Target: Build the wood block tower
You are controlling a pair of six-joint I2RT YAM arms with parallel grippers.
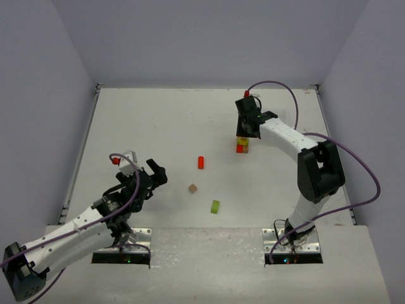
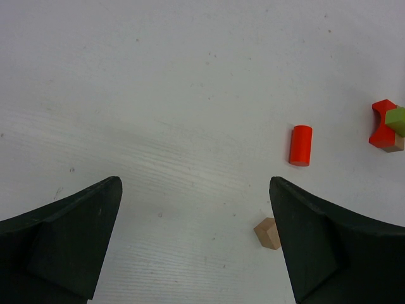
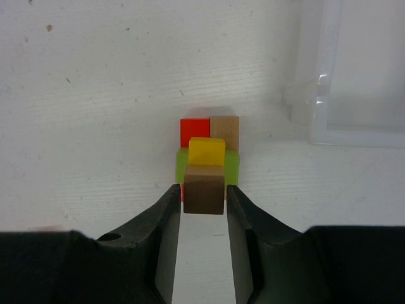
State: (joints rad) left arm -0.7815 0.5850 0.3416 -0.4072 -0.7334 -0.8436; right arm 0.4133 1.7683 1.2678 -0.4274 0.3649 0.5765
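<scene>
White table point(image 1: 158, 126). Your right gripper point(image 3: 204, 201) narrowly flanks the brown cube point(image 3: 204, 183), likely seating it atop the tower point(image 3: 207, 152); pinched or freed, can't tell. Left gripper point(image 2: 195, 183) gapes wide, parked aside.

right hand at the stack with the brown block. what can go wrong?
1. The brown block sits between the fingers of the right hand, atop the yellow block; any sideways drag while backing off could topple the narrow tower.
2. The open left hand is well clear of the loose brown cube but might knock it if lowered there.
</scene>
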